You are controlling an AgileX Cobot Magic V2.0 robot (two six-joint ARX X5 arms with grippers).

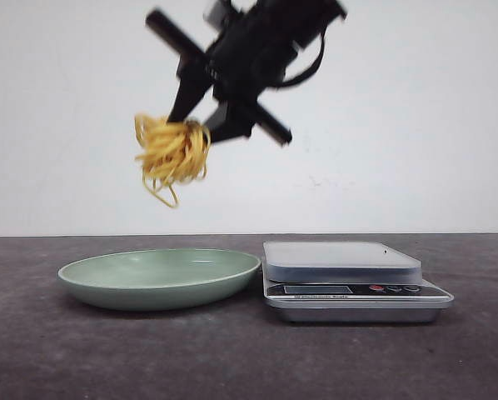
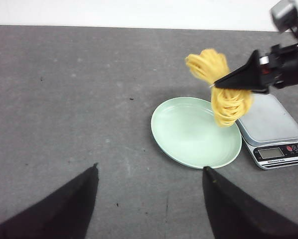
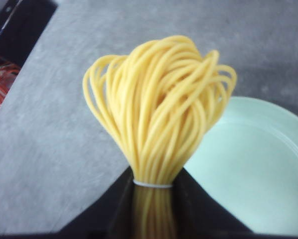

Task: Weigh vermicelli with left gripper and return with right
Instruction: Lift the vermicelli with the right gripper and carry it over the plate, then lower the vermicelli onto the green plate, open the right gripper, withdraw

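The right gripper (image 1: 201, 125) is held high, angled downward, its fingers (image 3: 189, 199) closed on the vermicelli (image 1: 172, 152). The left gripper (image 2: 149, 179) is spread wide, nothing between its fingers.

There is one bundle of noodles (image 1: 173, 152), a single nest of yellow strands tied by one thin white band (image 3: 152, 184). There is one plate (image 1: 107, 279), pale green, on the left of the table (image 1: 232, 358). There is one kitchen scale (image 1: 353, 283), to the right of the plate, with one flat weighing platform (image 1: 341, 254) and one small display (image 2: 272, 153). Beside that display are three small buttons (image 1: 394, 289), one red and two dark. Two grippers show: the right gripper (image 1: 201, 125), and the left gripper (image 2: 149, 199), of which two dark fingers (image 2: 64, 209) can be counted. There is one table.
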